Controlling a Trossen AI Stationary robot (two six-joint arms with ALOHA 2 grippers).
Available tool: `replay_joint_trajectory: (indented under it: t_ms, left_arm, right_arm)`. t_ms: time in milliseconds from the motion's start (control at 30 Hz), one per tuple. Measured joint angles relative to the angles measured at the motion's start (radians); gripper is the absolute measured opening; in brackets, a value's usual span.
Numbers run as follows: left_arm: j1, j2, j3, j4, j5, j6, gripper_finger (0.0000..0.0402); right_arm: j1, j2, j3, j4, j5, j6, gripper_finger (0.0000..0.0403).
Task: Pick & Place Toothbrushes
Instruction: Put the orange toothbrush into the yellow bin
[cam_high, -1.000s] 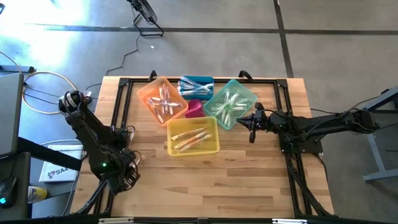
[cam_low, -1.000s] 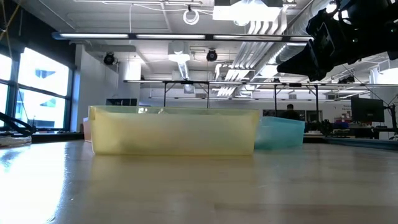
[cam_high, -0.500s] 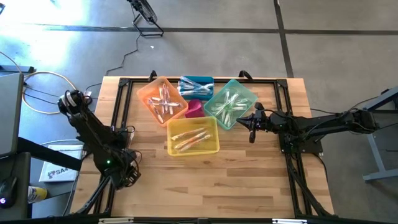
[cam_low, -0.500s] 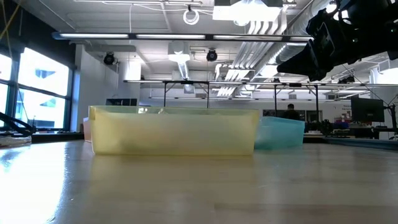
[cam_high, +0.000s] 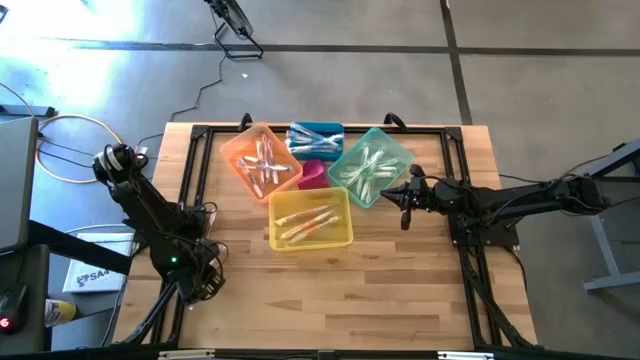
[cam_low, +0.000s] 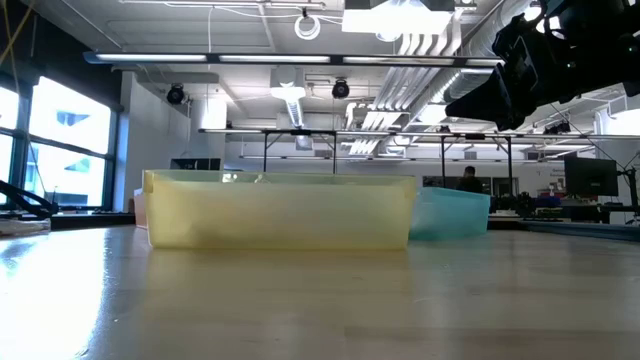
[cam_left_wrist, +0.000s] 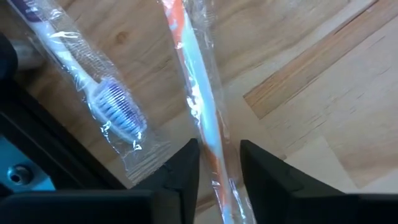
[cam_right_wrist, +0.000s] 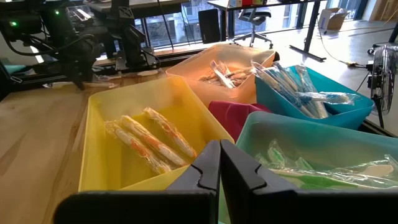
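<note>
An orange-and-white toothbrush (cam_left_wrist: 198, 93) in a clear wrapper lies on the bare wood near the table's near left corner. My left gripper (cam_left_wrist: 219, 163) (cam_high: 203, 285) points straight down over it and is part open. A second wrapped toothbrush (cam_left_wrist: 111, 102), with bluish bristles, lies beside it next to the dark frame rail. More toothbrushes lie in the orange (cam_high: 262, 162), blue (cam_high: 315, 136), green (cam_high: 370, 165) and yellow (cam_high: 311, 218) bins. My right gripper (cam_high: 405, 203) (cam_right_wrist: 221, 167) hovers shut beside the green bin. My left gripper has the orange toothbrush's handle (cam_left_wrist: 211, 144) between its two fingers, which come from above and lie across the handle. The fingers (cam_left_wrist: 186, 167) meet the clear wrapper's edges. The toothbrush lies flat on the wood.
A small magenta bin (cam_high: 312, 176) sits among the four bins at the table's middle far side. A black frame rail (cam_high: 190, 190) runs along the table's edges, close to my left gripper. Bare wood (cam_high: 340, 290) spreads across the near half.
My left arm has sunk a little toward the table at the near left corner, then kept still.
</note>
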Motion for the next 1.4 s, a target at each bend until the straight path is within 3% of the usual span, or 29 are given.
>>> replay_joint_trajectory:
  t_ms: [333,667,933,1067,1400]
  left_arm:
    - [0.000,0.000,0.001,0.004,-0.008,-0.033,0.0055]
    - [0.002,0.002,0.037,0.027,-0.106,0.027,0.0011]
    - [0.001,-0.044,0.043,0.016,-0.202,0.052,0.0019]
    - [0.001,-0.088,0.043,0.013,-0.297,0.070,0.0015]
    - [0.001,-0.210,0.044,0.008,-0.652,0.221,0.0014]
  right_arm:
    - [0.000,0.000,0.000,0.000,0.000,0.000,0.0004]
    - [0.000,0.000,0.000,-0.001,0.000,0.000,0.0004]
    - [0.000,0.000,0.000,-0.001,0.000,0.000,0.0004]
    - [0.000,0.000,0.000,-0.001,0.000,0.000,0.0004]
    - [0.000,0.000,0.000,-0.001,0.000,0.000,0.0004]
